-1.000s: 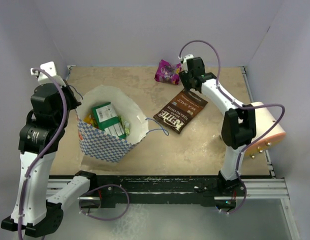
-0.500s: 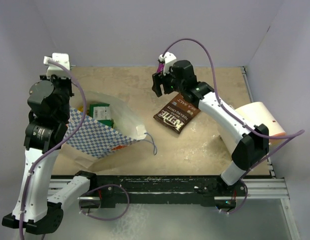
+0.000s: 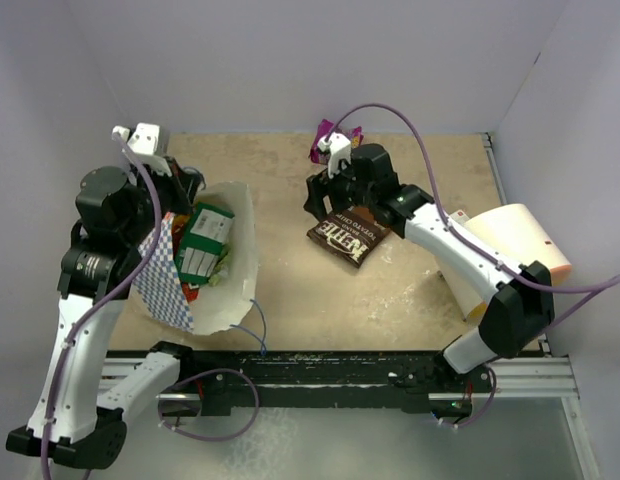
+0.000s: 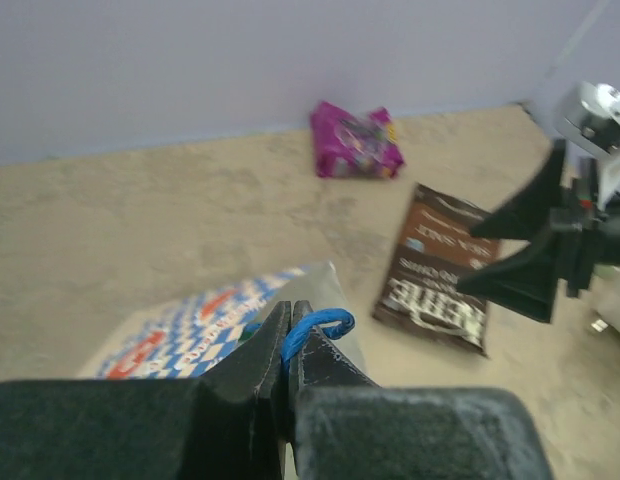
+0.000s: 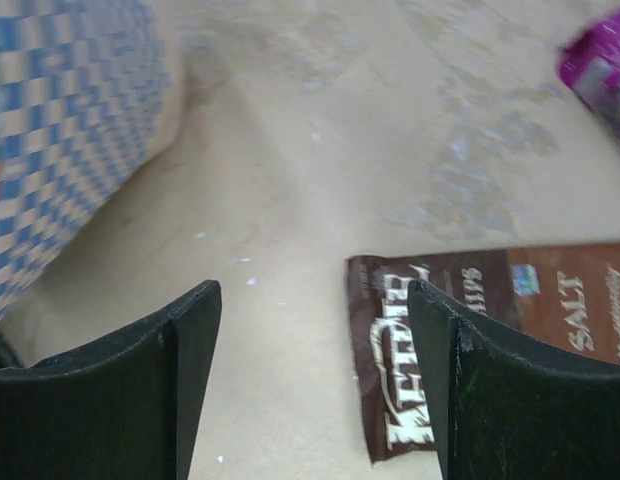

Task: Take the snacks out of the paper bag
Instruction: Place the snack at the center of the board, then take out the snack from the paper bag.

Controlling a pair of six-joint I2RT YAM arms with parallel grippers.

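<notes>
The paper bag (image 3: pixel 240 262) hangs tilted at the left, mouth facing right. My left gripper (image 3: pixel 188 190) is shut on its blue string handle (image 4: pixel 321 325), which shows pinched between the jaws (image 4: pixel 290 316) in the left wrist view. Green packets (image 3: pixel 202 243) and a red-orange one (image 3: pixel 190 291) show inside the bag. A dark brown Kettle pouch (image 3: pixel 347 233) and a magenta-purple packet (image 3: pixel 324 134) lie on the table. My right gripper (image 3: pixel 320 200) is open and empty, above the pouch's left end (image 5: pixel 530 320), with bare table and part of the pouch between its fingers (image 5: pixel 315 310).
A large cream-peach cylinder (image 3: pixel 512 240) lies on its side at the right edge, beside the right arm. The bag's checkered band (image 5: pixel 60 130) fills the upper left of the right wrist view. Grey walls close in the back and sides.
My left gripper has swung the bag by its handle, turning its mouth to the right. My right arm swung left from the magenta packet to above the brown pouch.
</notes>
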